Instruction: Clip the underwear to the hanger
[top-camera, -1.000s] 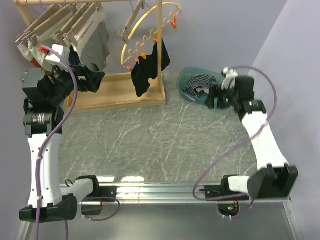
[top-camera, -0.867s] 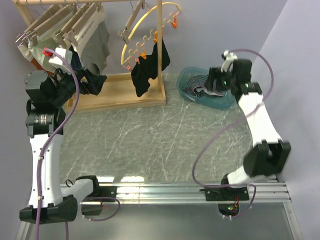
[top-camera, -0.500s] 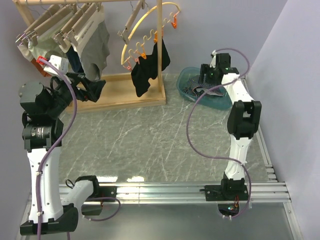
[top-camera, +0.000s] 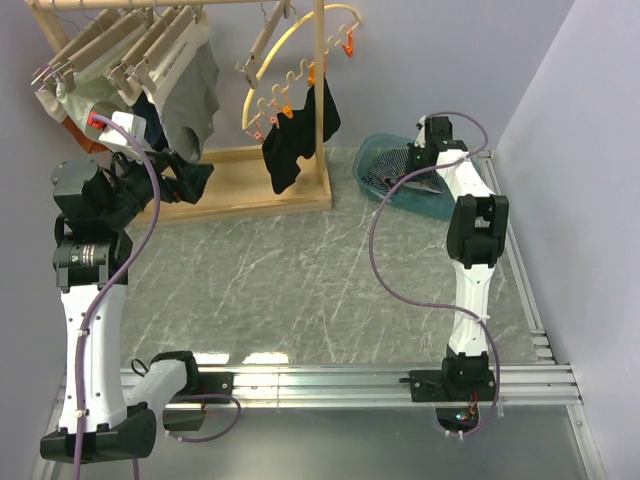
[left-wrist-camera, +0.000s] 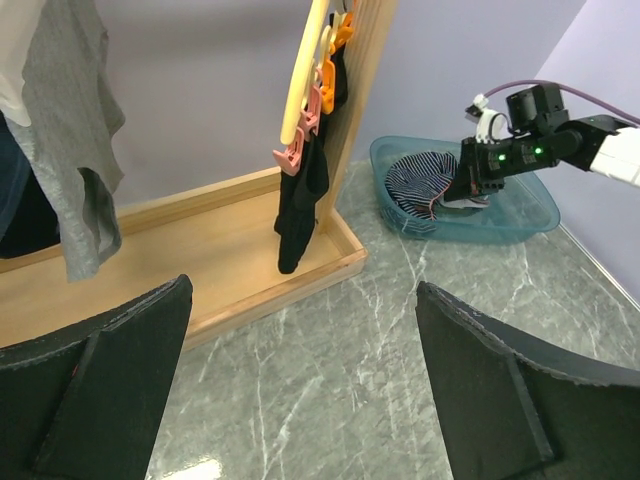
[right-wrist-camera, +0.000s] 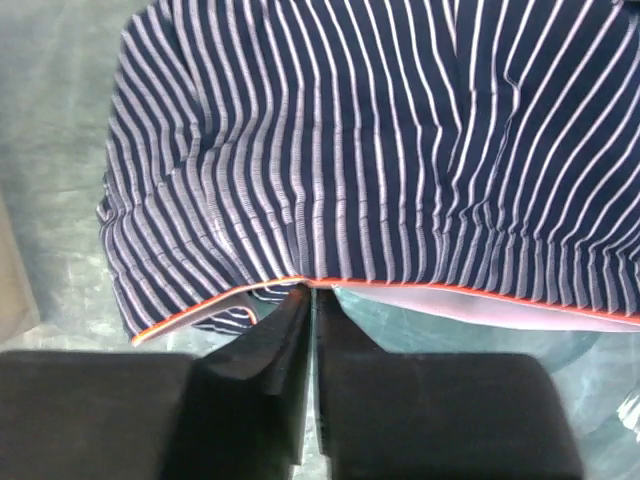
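The underwear (right-wrist-camera: 380, 140), navy with pale stripes and an orange-edged waistband, lies bunched in a teal basket (top-camera: 442, 203). My right gripper (right-wrist-camera: 312, 292) is shut, pinching the waistband's edge between its fingertips. In the top view the right gripper (top-camera: 425, 152) reaches into the basket over the underwear (top-camera: 398, 162). The left wrist view shows the underwear (left-wrist-camera: 415, 178) and the right gripper (left-wrist-camera: 468, 188) from afar. My left gripper (top-camera: 188, 172) hangs open and empty near the rack, its fingers (left-wrist-camera: 520, 390) spread wide. Pale wooden clip hangers hang on the rail; one bare hanger (top-camera: 262, 42) is beside the yellow arc.
A wooden rack on a tray base (top-camera: 250, 190) stands at the back left. Grey briefs (top-camera: 195, 95) hang from a hanger there. A yellow arc (top-camera: 290, 50) with orange pegs holds a black garment (top-camera: 295, 140). The basket's wall (right-wrist-camera: 50, 150) surrounds the underwear.
The right arm swung left and forward into the basket, and its jaws closed on the underwear's waistband. The left arm shifted slightly and stayed open.
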